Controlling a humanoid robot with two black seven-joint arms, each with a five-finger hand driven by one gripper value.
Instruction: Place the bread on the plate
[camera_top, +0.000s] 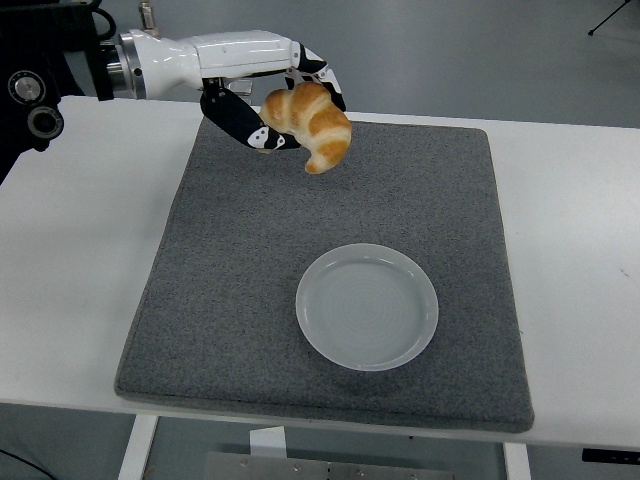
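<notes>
My left hand (290, 110) is shut on a golden croissant (313, 124) and holds it in the air over the far part of the grey mat (230, 290). The croissant hangs up and to the left of the empty pale plate (367, 306), which sits on the mat right of its middle. The white forearm (200, 55) comes in from the upper left. The right arm is out of view.
The mat lies on the white table (80, 260). A small clear object (238, 88) sits at the table's far edge, behind the hand. Black robot parts (40, 60) show at the top left corner.
</notes>
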